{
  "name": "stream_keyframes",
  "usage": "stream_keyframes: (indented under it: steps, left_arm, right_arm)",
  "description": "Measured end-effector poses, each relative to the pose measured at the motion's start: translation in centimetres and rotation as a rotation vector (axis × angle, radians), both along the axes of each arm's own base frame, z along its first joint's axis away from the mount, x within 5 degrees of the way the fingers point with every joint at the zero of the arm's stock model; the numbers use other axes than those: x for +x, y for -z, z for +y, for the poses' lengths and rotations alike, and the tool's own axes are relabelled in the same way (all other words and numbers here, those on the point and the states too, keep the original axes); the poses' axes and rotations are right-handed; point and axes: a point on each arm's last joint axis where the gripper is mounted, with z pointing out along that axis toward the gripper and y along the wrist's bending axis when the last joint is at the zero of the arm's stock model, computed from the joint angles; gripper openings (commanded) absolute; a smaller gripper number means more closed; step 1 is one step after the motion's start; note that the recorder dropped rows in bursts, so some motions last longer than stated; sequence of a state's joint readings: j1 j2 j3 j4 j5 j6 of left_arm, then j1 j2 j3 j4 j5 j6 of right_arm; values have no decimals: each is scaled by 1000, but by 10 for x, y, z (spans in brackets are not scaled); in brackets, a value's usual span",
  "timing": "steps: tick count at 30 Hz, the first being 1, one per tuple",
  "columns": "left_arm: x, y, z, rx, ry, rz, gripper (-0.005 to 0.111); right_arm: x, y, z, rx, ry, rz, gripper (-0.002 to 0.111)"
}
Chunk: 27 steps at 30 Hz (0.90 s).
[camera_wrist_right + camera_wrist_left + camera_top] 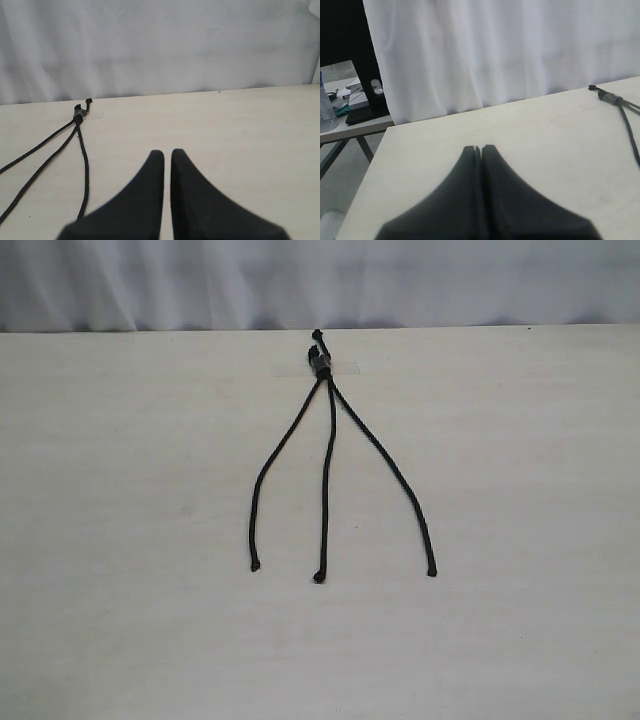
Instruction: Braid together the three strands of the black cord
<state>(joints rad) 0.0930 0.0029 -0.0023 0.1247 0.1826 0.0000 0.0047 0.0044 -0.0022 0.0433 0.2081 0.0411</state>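
Observation:
The black cord [321, 358] lies flat on the pale table [520, 540], its knotted end held under clear tape [345, 367] near the far edge. From there the three strands fan toward the near side: left strand [280, 450], middle strand [328, 480], right strand [390, 465], all apart and uncrossed. Neither gripper shows in the exterior view. My left gripper [480, 147] is shut and holds nothing, with the cord's bound end [609, 96] well off to one side. My right gripper [167, 152] is shut to a thin slit and holds nothing; the bound end [78, 116] and a strand [84, 160] lie beside it.
A white curtain [320, 280] hangs behind the table's far edge. In the left wrist view the table's side edge [365, 190] drops off toward a small cluttered side table [350, 107] with a clear bottle [326, 107].

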Motion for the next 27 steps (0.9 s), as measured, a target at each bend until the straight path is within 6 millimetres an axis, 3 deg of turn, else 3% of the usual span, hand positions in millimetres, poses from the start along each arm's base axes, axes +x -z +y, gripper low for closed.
stream_keyframes:
  steps: [11,14,21,24,27]
  left_arm:
    - [0,-5,-1,6,7,-55,0]
    - [0,-16,-2,-8,21,-173,0]
    - [-9,-50,-7,-412,157,-592,0]
    - [-18,-64,-10,-437,235,-763,0]
    - [-27,-78,-12,-409,286,-885,0]
  right_arm:
    - [0,0,0,0,0,2,5]
    - [0,0,0,0,0,2,5]
    - [0,-2,0,0,1,-20,5]
    - [1,-7,0,22,2,-80,5]
    - [1,-16,0,203,7,-169,5]
